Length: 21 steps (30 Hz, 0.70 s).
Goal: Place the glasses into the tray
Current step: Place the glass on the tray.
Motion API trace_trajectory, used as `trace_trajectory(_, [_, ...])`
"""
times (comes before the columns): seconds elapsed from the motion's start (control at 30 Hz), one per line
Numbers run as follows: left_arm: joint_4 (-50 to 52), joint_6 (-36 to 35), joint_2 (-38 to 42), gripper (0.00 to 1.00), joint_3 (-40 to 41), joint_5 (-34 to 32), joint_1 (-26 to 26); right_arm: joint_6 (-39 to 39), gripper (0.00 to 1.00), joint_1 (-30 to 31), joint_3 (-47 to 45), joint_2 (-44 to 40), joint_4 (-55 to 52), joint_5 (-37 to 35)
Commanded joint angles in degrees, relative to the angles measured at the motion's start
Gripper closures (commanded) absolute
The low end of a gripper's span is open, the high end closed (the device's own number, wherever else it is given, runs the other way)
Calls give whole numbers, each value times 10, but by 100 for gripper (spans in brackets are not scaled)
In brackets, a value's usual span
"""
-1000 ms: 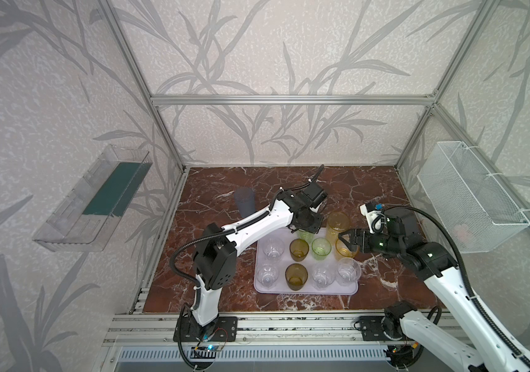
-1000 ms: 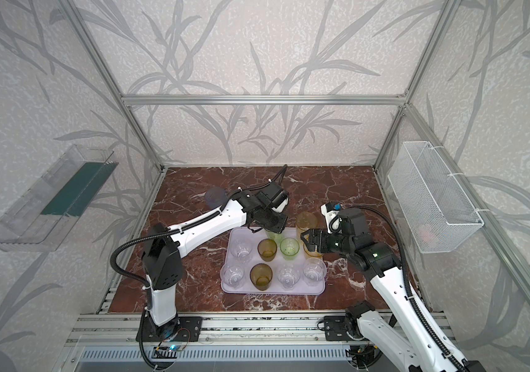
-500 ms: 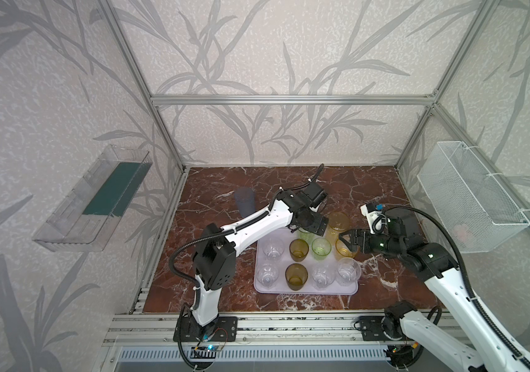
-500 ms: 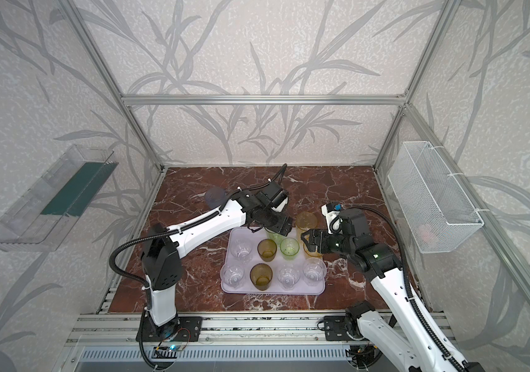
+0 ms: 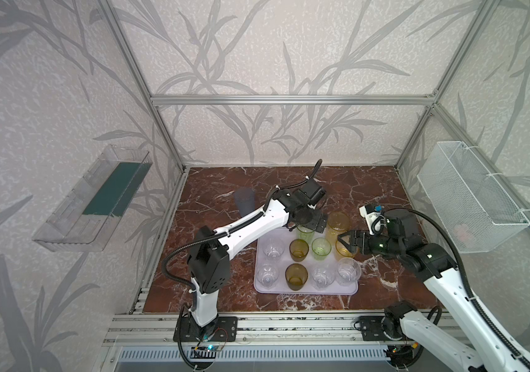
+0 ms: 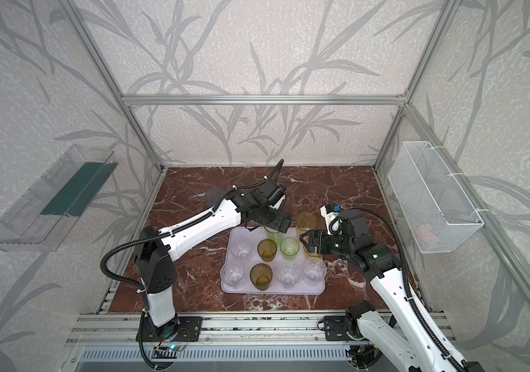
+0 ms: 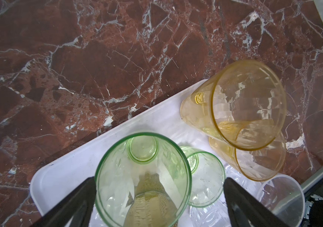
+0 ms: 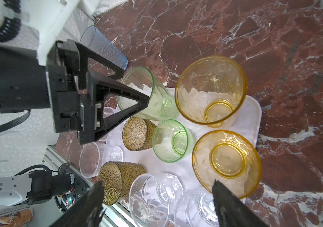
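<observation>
Since a second ago the left claw [image 7: 159, 179] has let go of the tall green tumbler [image 5: 304, 233]. Its jaws, then closed on the glass, now stand wide on either side of it, and the tumbler stands upright at the tray's far edge. The right claw [image 8: 156, 186] has kept its place above the right end of the tray [image 5: 308, 290], jaws wide and holding nothing.

Only one scrap of writing can be read: the letters "NES" on a brown and orange can [image 8: 5, 216], seen in the right wrist view beyond the front rail. The rest is cut off.

A clear plastic bin [image 5: 64, 232] with a dark green strip in it hangs on the left wall. A white wire basket [image 5: 469, 199] on the right wall holds something pinkish, too blurred to name. The left arm hides part of the tall green tumbler in both top views.

The pale lilac tray lies towards the front of the red-brown marbled bench [image 5: 370, 190]. Ten translucent tumblers stand upright in it:
- the tall green one, with a tall yellow tumbler [image 5: 338, 222] beside it
- a short green tumbler [image 8: 173, 140]
- a short yellow tumbler [image 8: 227, 163]
- two dimpled amber tumblers [image 8: 137, 133]
- four clear tumblers [image 5: 272, 248]

A tall blue-grey tumbler [image 5: 245, 201] stands apart on the bench, beyond the tray's far left corner.
</observation>
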<state>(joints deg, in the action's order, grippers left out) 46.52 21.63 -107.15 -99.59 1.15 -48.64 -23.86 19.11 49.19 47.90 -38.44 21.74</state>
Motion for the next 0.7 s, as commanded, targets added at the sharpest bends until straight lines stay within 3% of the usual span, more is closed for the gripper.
trace_trajectory(0.0, [-4,-1,43,1,9,-19,-2,-1,14,-2,-8,-12,6,12])
trace_trajectory(0.57, [-89,0,182,1,122,-83,-1,-22,14,-3,-1,-26,-4,29])
trace_trajectory(0.67, [-106,1,228,1,162,-96,-1,-21,14,-3,17,-30,-30,-1])
